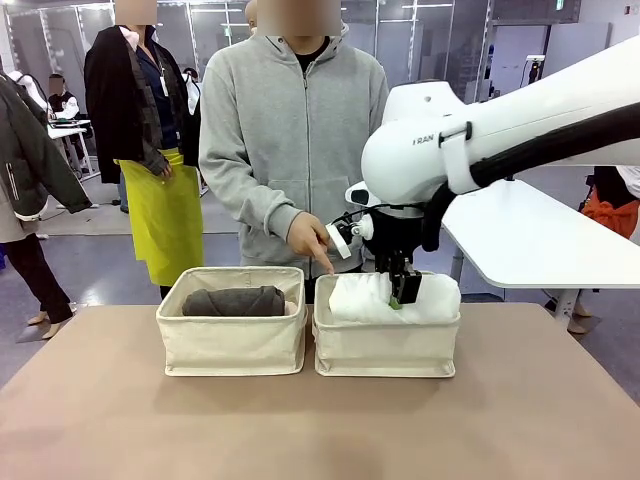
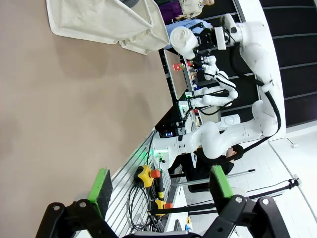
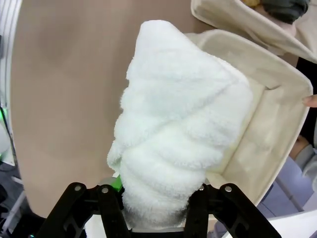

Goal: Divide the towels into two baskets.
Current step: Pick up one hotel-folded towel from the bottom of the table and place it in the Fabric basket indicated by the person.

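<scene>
Gripping white towel (image 3: 173,124), right claw (image 3: 156,196) clamped.

desk (image 1: 320,420): plain tan-brown, no pattern
baskets: 2, both cream canvas, unpatterned; left basket (image 1: 232,345), right basket (image 1: 385,352)
grey towel (image 1: 233,301): dark charcoal grey terry, in left basket
white towel (image 1: 395,297): plain white terry, fluffy texture; same in right wrist view
right arm (image 1: 500,130): glossy white shell, black cable and strap
right gripper (image 1: 404,291): black body, green pads
left gripper (image 2: 161,184): black body, bright green pads on fingers (image 2: 101,186)
person's hoodie (image 1: 285,130): light heather grey, black collar under
bystander's apron (image 1: 165,215): yellow-green, under black jacket
</scene>
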Controlling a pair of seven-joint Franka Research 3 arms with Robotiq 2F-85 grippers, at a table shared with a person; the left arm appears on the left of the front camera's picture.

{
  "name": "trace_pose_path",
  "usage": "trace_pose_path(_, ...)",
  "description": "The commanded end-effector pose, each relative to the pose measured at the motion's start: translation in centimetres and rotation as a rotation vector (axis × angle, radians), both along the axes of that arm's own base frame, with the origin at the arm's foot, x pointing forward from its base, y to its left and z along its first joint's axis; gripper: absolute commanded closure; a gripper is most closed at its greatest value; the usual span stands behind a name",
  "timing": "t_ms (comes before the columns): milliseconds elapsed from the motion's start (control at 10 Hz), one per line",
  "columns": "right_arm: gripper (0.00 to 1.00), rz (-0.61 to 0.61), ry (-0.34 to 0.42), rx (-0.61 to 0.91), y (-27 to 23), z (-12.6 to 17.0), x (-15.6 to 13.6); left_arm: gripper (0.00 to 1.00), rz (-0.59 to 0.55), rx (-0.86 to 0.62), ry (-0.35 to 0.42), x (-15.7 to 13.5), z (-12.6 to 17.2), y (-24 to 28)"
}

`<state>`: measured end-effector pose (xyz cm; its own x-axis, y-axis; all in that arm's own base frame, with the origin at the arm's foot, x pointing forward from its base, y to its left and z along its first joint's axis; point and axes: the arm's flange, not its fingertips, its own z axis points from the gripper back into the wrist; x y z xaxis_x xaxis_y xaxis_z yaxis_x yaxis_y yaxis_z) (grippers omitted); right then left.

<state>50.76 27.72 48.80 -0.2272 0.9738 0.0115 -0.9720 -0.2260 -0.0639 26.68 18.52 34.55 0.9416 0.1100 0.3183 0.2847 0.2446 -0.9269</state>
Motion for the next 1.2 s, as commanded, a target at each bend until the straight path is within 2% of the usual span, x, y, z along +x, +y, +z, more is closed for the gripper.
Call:
trace_pose_path(0, 0.63, 0.057, 0.006, -0.054, 1.0, 0.1, 2.8, 0.0, -0.004, -0.009, 0.006, -0.4, 0.3, 0.1)
trace_pose_path(300, 0.63, 0.001, 0.035, -0.066, 1.1, -1.4, 7.4, 0.0, -0.004, -0.009, 0.006, -0.4, 0.3, 0.1)
trace_pose_path(600, 0.63, -0.01, 0.094, -0.025, 1.2, -2.9, 9.8, 0.0, -0.004, -0.009, 0.006, -0.4, 0.3, 0.1)
trace_pose_path(900, 0.03, 0.009, 0.094, -0.048, 1.3, -3.1, 9.8, 0.0, -0.004, -0.009, 0.006, -0.4, 0.3, 0.1)
trace_pose_path(1100, 0.0, -0.003, 0.094, -0.054, 1.1, -3.1, 9.5, 0.0, -0.004, -0.009, 0.006, -0.4, 0.3, 0.1)
